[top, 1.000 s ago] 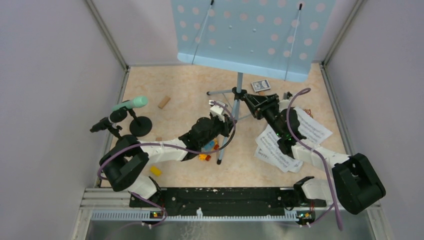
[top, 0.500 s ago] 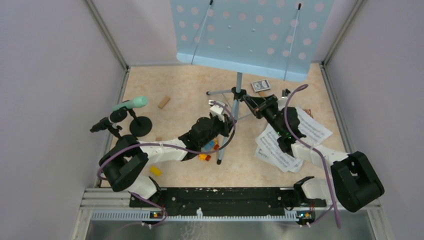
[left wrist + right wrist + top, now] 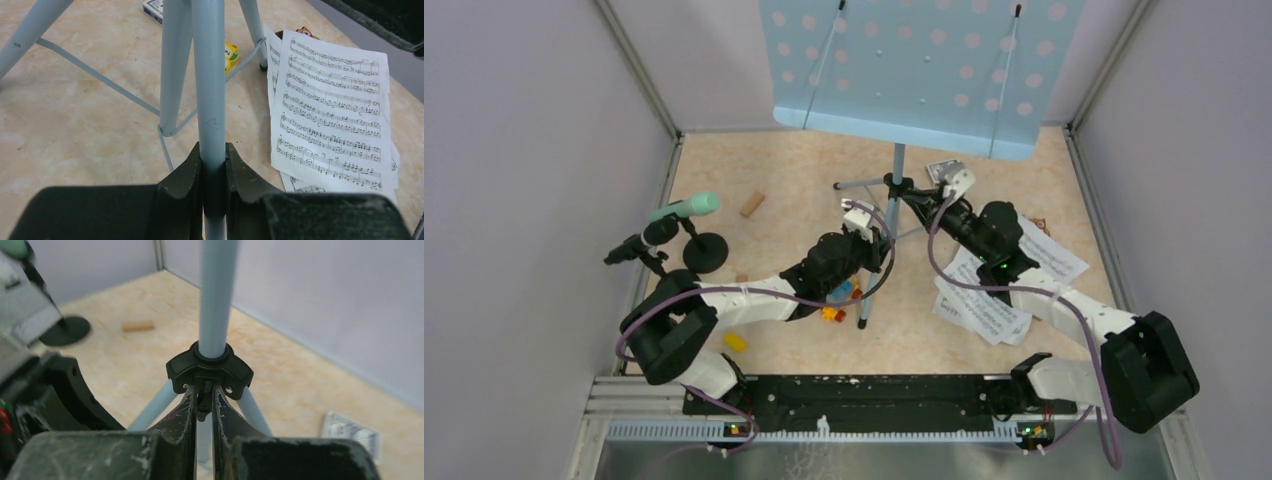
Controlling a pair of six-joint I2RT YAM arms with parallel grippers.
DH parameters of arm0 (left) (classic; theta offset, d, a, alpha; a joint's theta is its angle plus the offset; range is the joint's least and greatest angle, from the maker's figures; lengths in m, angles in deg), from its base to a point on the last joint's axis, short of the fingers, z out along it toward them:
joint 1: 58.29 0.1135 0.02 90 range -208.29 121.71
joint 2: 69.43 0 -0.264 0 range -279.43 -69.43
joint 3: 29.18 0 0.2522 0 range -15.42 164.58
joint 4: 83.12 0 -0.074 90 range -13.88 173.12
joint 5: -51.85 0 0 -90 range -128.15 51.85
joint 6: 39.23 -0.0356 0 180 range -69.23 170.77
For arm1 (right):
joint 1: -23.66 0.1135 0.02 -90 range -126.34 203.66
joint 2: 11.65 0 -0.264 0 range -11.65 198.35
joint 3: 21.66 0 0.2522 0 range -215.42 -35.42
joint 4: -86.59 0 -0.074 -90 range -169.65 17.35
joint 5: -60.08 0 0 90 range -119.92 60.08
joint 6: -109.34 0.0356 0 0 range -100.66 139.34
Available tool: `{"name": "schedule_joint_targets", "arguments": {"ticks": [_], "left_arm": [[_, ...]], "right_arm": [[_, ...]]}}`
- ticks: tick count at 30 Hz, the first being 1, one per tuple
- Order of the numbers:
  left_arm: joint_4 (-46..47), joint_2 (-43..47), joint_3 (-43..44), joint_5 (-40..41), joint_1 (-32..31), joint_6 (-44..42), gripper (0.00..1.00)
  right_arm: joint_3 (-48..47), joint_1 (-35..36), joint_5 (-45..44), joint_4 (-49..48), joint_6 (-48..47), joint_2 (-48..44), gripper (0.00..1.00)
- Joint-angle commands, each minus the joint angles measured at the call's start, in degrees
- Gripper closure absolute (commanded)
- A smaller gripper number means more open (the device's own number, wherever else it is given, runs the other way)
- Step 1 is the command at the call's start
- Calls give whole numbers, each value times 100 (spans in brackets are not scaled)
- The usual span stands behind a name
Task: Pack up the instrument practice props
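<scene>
Clamping pale blue metal tripod leg (image 3: 210, 75) in left gripper (image 3: 213, 155). Pinching black plastic collar knob (image 3: 203, 410) in right gripper (image 3: 202, 389).

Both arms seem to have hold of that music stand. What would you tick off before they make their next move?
1. Left gripper firm on the tripod leg: ok, its fingers are shut around it.
2. Right gripper on the knob under the black collar: ok, shut on it.
3. Stand foot off the sheet-music pages: cannot tell, it sits at their edge.
4. Toy bricks away from the held leg: not ok, they lie right beside it.
5. Mint-green microphone and black microphone out of the way: ok, far to the left.
</scene>
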Motion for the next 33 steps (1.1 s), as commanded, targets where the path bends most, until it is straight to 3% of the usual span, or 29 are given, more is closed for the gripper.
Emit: {"name": "schedule_joint_targets", "arguments": {"ticks": [1, 3, 11, 16, 20, 22, 24, 26, 27, 29, 30, 33], "left_arm": [[-947, -227, -22, -63, 49, -479, 100], [-942, -253, 16, -121, 48, -441, 100], [-1014, -354, 148, -81, 44, -293, 100], [-1032, -392, 161, -98, 49, -161, 100], [-1052, -374, 154, -82, 49, -109, 100], [-1056, -370, 144, -72, 49, -104, 100], [-1075, -371, 134, -63, 48, -96, 100], [-1062, -369, 96, -69, 49, -56, 100], [-1040, -380, 71, -80, 49, -30, 100], [-976, -379, -11, -72, 45, 36, 100], [-940, -381, -36, -71, 44, 63, 100], [-912, -370, -90, -89, 49, 114, 100]], "right_arm": [[-205, 703, 1446, 1070, -3620, -255, 95], [-209, 738, 1776, 1408, -4533, -339, 100], [-809, 1090, 1706, 3319, -7889, -465, 100], [-1060, 1505, 269, 4077, -9710, -295, 100], [-765, 1649, -527, 3552, -10331, -351, 100], [-655, 1649, -533, 3163, -10186, -469, 99], [-688, 1649, -406, 2830, -9597, -632, 91], [-919, 1649, -274, 2750, -8403, -813, 76], [-1024, 1649, -266, 2737, -7511, -914, 61], [-971, 1649, -444, 2408, -6151, -1139, 40], [-800, 1649, -555, 2180, -5553, -1283, 34], [42, 1642, -1105, 1155, -3757, -1824, 32]]}}
